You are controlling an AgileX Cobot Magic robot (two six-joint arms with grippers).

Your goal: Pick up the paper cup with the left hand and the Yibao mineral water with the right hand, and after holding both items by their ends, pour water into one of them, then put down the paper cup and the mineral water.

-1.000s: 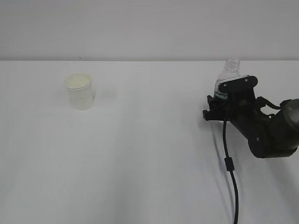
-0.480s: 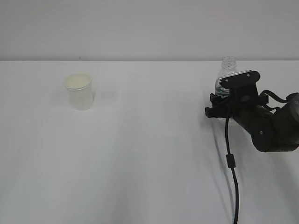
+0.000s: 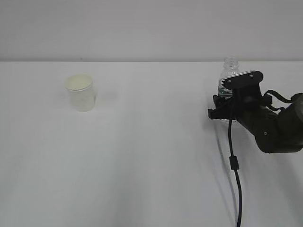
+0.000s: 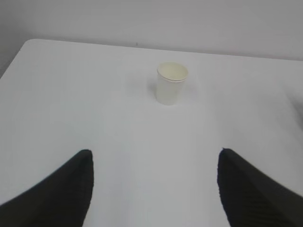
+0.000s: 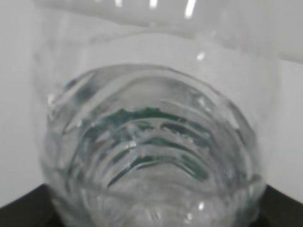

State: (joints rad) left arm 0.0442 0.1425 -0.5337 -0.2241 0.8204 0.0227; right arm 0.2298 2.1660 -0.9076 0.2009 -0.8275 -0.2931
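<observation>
Right hand (image 3: pixel 221 109) is at the right side of the white bench (image 3: pixel 151 161), low over the surface, and it stands around the lower body of the Yibao mineral water (image 3: pixel 229 75). The bottle is upright, and only its clear shoulder and its capless neck rise above the black plate of the hand. In the right wrist view the ribbed clear body (image 5: pixel 151 151) fills nearly the whole picture, with a little green seen through the plastic, and the dark fingers (image 5: pixel 279 208) show only in the lower corners on both sides of it. The fingers are on each side of the bottle, but I cannot tell if they already press on it or are apart from it. A thin black cable (image 3: pixel 233 165) hangs from this hand down to the front edge of the bench.

Left hand (image 4: pixel 154 189) is open, its two black fingers (image 4: pixel 57 189) wide apart and empty, above bare bench. The paper cup (image 3: pixel 80 92) stands upright at the far left part of the bench, well apart from the bottle, and well ahead of the left hand, about on its middle line. Nothing touches the cup.
</observation>
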